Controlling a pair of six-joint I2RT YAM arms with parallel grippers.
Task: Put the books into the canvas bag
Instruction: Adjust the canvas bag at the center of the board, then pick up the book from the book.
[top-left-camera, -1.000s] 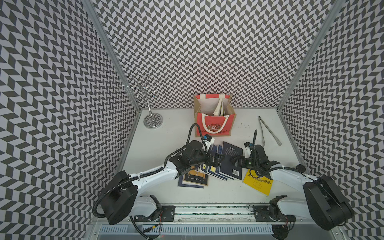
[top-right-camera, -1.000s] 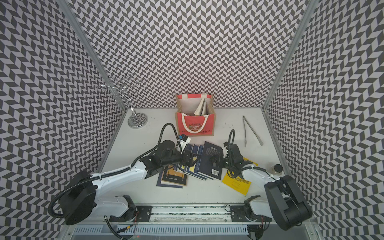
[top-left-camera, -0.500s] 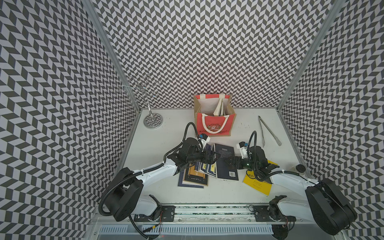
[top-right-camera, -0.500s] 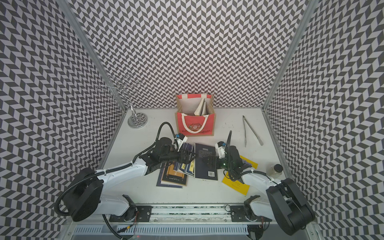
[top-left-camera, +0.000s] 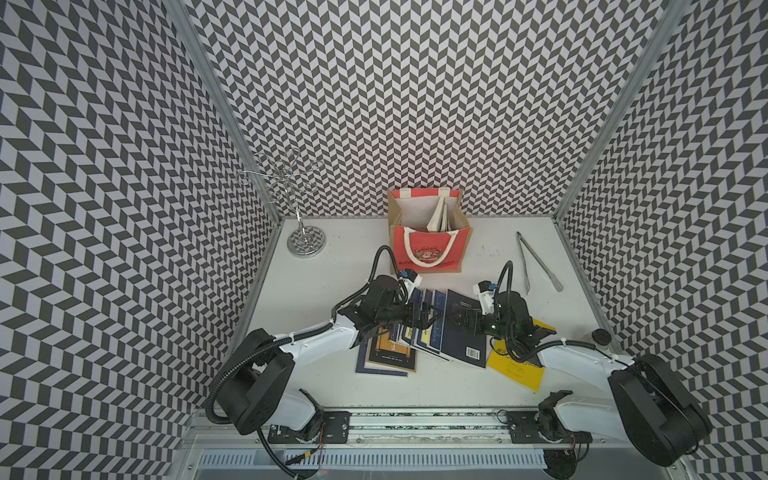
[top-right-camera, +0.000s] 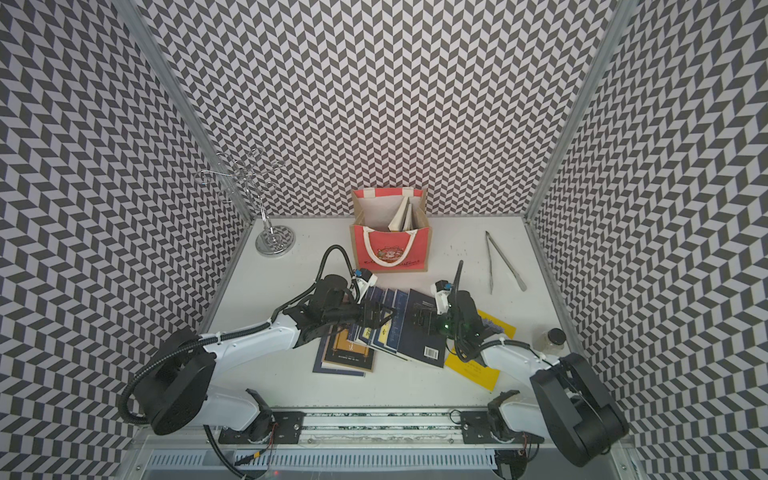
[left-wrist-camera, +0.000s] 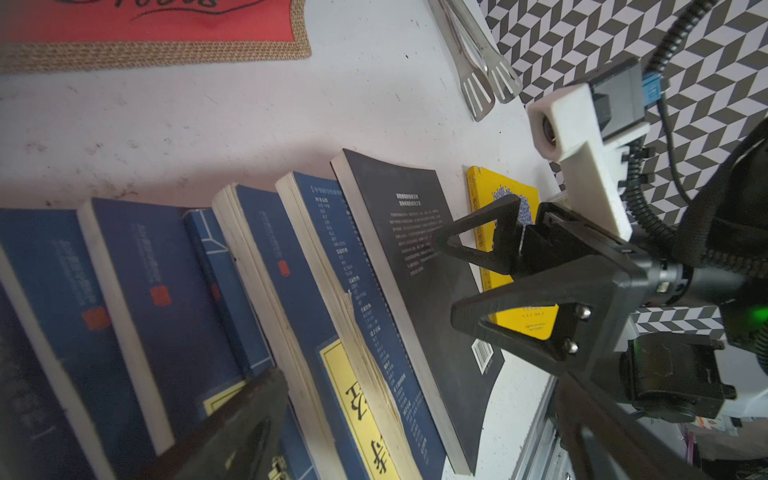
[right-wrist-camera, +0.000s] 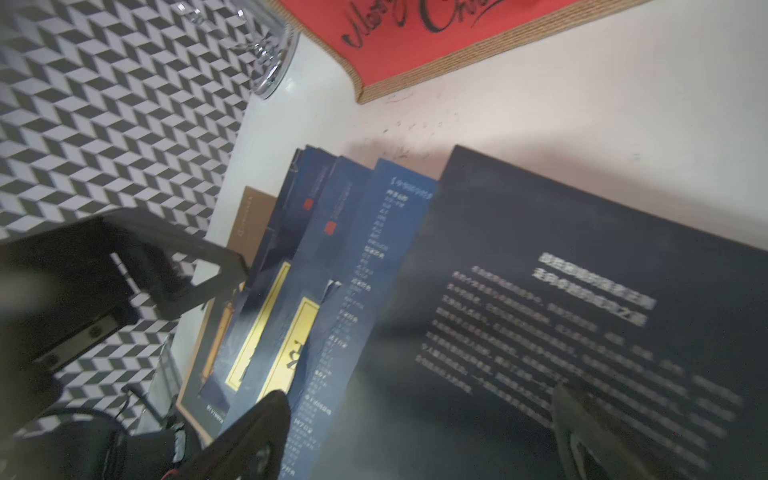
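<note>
Books (top-left-camera: 419, 336) lie fanned flat on the worktop (top-left-camera: 332, 291) between our two arms. They are on the near side of the canvas bag (top-left-camera: 457, 253), which stands upright near the back wall with a few volumes (top-left-camera: 440, 216) on end inside it.

The move turns on the dark book (top-left-camera: 457, 349) at the right end of the fan. Its long axis runs from the front rail toward the bag, slightly slanted. Its left long edge rests up on the neighbouring navy cover, and its right long edge lies low, just beside the yellow book (top-left-camera: 515, 374).

Our right pincer (top-left-camera: 463, 326) hangs over this dark cover with its fingers pointing across it toward the left arm. Its jaws are spread wide and hold nothing. We cannot tell whether a fingertip touches the cover.

Our left pincer (top-left-camera: 426, 322) faces it from the other side, above the navy covers. It is also spread wide and empty.

We judge the right arm the nearer one to the dark book. The low right edge gives it little to bite on, so the raised left edge looks like the better entry. The bag mouth lies straight beyond the fan, along the books' long axes, so we judge that a lifted book needs little turning to reach it.
</note>
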